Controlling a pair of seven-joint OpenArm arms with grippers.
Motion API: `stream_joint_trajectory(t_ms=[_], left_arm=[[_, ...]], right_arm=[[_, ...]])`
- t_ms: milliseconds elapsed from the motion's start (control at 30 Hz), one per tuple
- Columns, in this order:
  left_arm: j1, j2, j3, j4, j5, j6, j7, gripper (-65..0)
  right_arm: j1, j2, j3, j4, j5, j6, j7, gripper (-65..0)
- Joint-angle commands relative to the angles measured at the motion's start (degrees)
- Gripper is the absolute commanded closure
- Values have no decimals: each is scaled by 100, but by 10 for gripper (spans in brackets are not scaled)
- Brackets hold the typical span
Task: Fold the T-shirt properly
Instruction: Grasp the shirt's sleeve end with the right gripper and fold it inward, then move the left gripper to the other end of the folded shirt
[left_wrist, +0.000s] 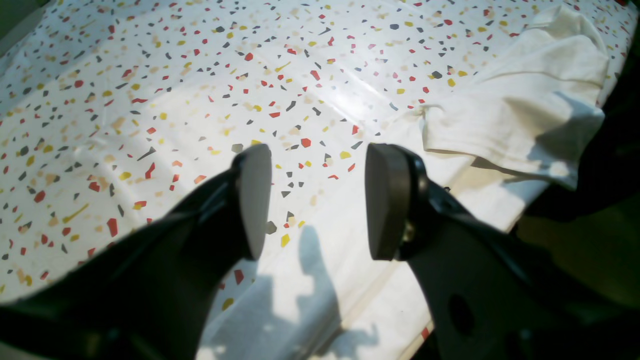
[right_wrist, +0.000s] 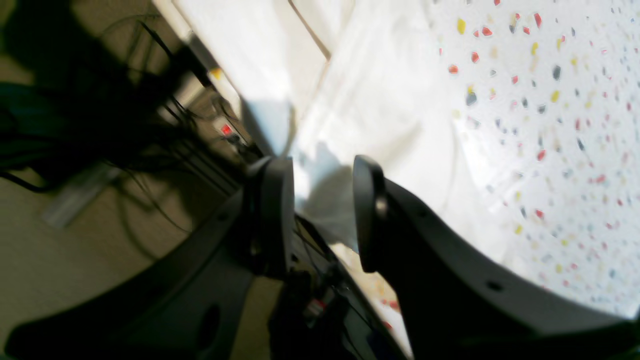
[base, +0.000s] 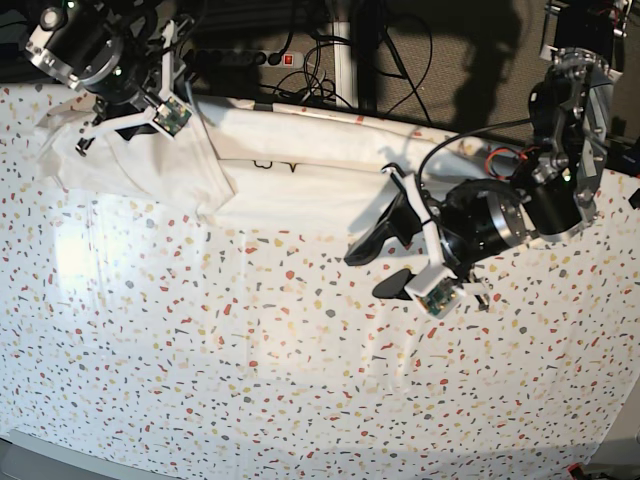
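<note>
The white T-shirt (base: 290, 185) lies bunched in a long strip along the table's far edge, with a bit of its black print showing near the middle. My left gripper (base: 378, 268) is open and empty, just in front of the shirt's near edge at the right of middle. In the left wrist view this gripper (left_wrist: 320, 200) hovers over the covering, with a shirt sleeve (left_wrist: 525, 110) to its upper right. My right gripper (base: 110, 128) is over the shirt's left end. In the right wrist view it (right_wrist: 320, 210) is open above the white cloth (right_wrist: 380, 100) at the table edge and holds nothing.
The speckled table covering (base: 250, 350) fills the near part of the table. A power strip and cables (base: 250, 58) lie behind the far edge. The floor and wires (right_wrist: 75, 260) show beside the table in the right wrist view.
</note>
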Motion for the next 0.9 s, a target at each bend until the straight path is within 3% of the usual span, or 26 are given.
stream_joint_trajectory(t_ms=[0,100,200,267,433,667,733,867], left_arm=[[-96,-33,-42,90,57,17,-131,-296],[-96,-66,-42,90,726,22,-57,-296],[-98,-98,-42,90,1239,632,557,-296],[-94,-118,-42,81,1711,848,931,-296],[-103,-732,-42,-258,2184,1591,946,-296],[-116,-1436,-42,-623,1727,1906,662,-296],[-151,-1425,-42,-623,1709,1908,553,-296],[-273,-1401,-42,-619,1401,1902,472,-296]], right_arm=[[4,63,37,81,20,-166,195,-204],[297,-22,37,81,20,-466,417,-204],[710,-350,37,81,26,-710,367,-204],[935,-610,37,81,20,-824,354,-204],[1305,-1106,42,81,17,-859,323,-204],[1331,-1510,520,81,138,-1058,337,-204],[1331,-1784,1008,81,129,-1263,367,-204],[1331,-2173,2304,81,640,-1290,507,-204]])
